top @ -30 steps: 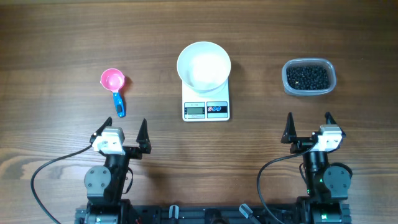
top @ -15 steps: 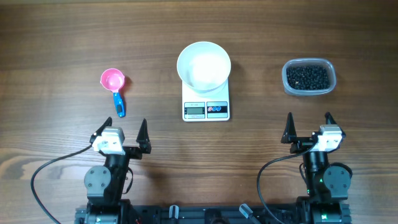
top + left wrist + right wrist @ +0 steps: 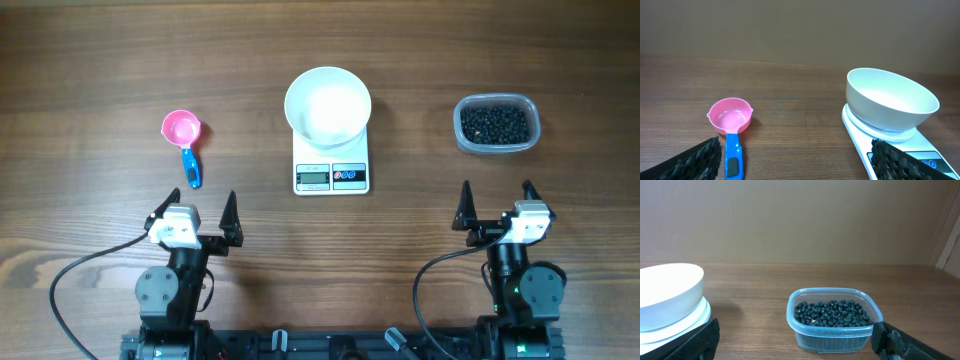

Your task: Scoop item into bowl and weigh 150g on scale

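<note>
From overhead, the left tool (image 3: 203,206) and the right tool (image 3: 496,200) sit near the front edge of the wooden desk (image 3: 100,60), each with its jaws spread wide and nothing between them. The white bowl (image 3: 327,104) sits on the far half of the scale (image 3: 331,176) in the middle of the desk, leaving the display and buttons uncovered on the near edge. The beans (image 3: 493,122) fill a clear tub (image 3: 461,136) to the right of the scale, well apart from it and beyond the right tool. A scoop (image 3: 187,148) with a pink cup and blue handle lies to the left of the scale, handle towards the left tool. The left wrist view adds the side profile: the bowl is deep with sloping walls and looks empty, and the scoop's cup faces up, also empty. Here one finger hides part of the scale's display. The right wrist view shows the beans through the tub's wall, heaped to just under the rim, with the bowl's edge at far left. Only the overhead view takes in all of these things at once.
</note>
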Controlling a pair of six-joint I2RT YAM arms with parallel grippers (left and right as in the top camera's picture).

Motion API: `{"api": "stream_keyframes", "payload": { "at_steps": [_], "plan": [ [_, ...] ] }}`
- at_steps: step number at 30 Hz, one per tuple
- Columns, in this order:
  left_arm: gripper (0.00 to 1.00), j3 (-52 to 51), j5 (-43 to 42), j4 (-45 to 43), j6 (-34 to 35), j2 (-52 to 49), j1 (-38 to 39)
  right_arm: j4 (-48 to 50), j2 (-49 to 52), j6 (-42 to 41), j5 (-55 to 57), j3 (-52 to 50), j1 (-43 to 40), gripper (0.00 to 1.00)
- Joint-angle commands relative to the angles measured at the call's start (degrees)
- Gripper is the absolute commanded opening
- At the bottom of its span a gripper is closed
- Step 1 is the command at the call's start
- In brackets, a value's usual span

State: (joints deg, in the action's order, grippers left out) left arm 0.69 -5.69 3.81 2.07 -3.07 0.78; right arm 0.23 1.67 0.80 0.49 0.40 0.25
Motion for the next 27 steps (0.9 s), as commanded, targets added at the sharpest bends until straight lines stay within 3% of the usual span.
{"api": "stream_keyframes", "payload": {
  "at_steps": [1,13,18,27],
  "plan": [
    [1.00,-0.35,-0.66,0.00,0.59,-0.09,-0.37,0.31,0.39,0.68,1.01,-0.11,0.22,1.00],
    [1.00,0.87,-0.68,0.07,0.68,-0.11,-0.37,0.28,0.39,0.68,1.01,-0.11,0.22,1.00],
    [1.00,5.35,-0.66,0.76,4.00,-1.92,-1.07,0.31,0.39,0.70,1.01,-0.09,0.22,1.00],
    [1.00,23.30,-1.31,9.27,5.92,-18.86,-3.76,0.31,0.39,0.68,1.01,-0.11,0.22,1.00]
  ]
}}
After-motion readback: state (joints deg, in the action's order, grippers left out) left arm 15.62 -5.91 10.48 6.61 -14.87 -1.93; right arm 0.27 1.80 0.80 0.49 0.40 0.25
